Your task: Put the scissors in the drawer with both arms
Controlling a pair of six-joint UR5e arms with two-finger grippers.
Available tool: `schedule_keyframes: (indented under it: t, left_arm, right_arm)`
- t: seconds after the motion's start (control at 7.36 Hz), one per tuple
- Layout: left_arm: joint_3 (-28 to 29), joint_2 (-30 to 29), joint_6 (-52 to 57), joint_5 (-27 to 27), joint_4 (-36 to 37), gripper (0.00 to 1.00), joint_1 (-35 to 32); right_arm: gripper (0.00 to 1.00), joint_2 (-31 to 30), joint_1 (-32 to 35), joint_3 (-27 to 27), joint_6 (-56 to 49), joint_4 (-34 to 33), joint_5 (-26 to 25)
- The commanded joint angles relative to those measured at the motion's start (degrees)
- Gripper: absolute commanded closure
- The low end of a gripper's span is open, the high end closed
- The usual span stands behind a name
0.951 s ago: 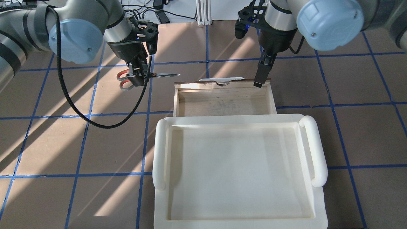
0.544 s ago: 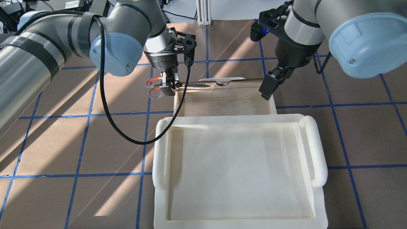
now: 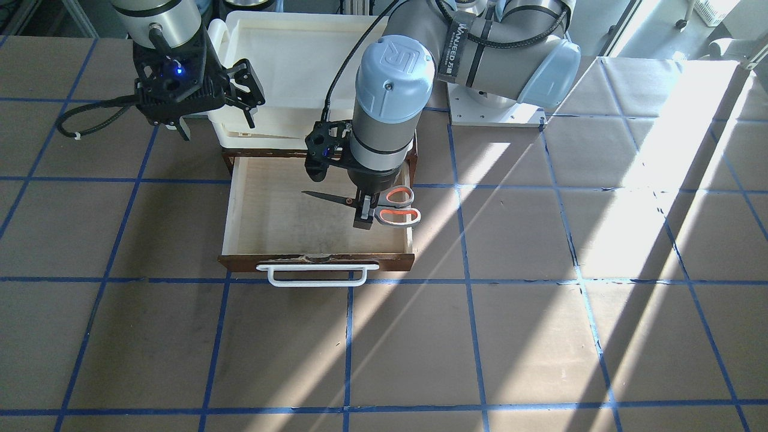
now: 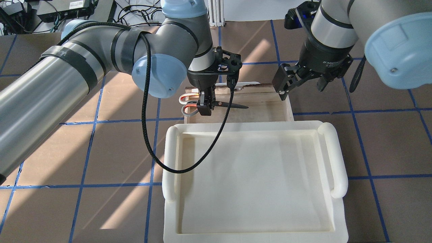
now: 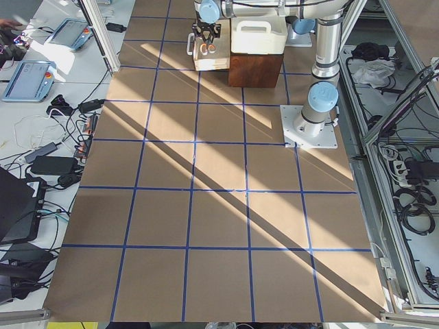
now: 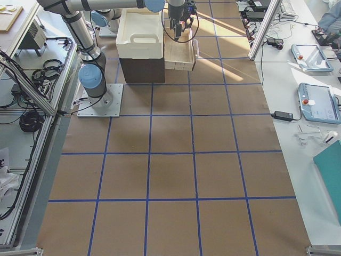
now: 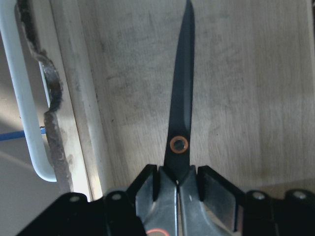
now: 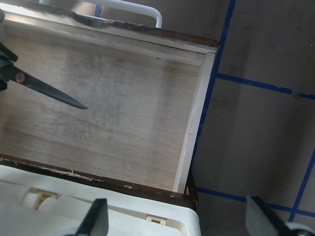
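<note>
Scissors pinched just behind the pivot by the left gripper, fingers closed narrow on the necks of the grey handles. Blades shut, dark, pointing across the pale wood floor of the open drawer toward the robot's right; orange-lined loops jutting over the side wall at the robot's left end. Contact between blade and drawer floor impossible to tell. Right gripper empty, fingers spread wide, hanging above the drawer's opposite end, apart from the wood. White bar handle on the chipped reddish-brown front, facing away from the robot. Cream plastic tray atop the dark cabinet behind the drawer. Brown table gridded in blue, striped by sunlight.
</note>
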Motion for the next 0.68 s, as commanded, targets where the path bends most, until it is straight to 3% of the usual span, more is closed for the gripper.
schedule_keyframes:
  t: [0.0,0.14,0.54]
  left_arm:
    - [-1.16,-0.94,0.13,-0.1,1.88,1.0,-1.15]
    - [-1.59,-1.21,-0.39,0.08,1.9,1.0,-1.67]
    - [-1.95,-2.0,-0.3,-0.1,2.51,1.0,-2.12]
  right_arm:
    - [0.0,2.1,-0.78,-3.36,2.83,-2.66,0.34]
    - [0.0,3.42,-1.4,-5.82,7.71,-2.24,0.6]
    - [0.0,3.08,-1.49,-5.85,10.82,-2.5,-0.28]
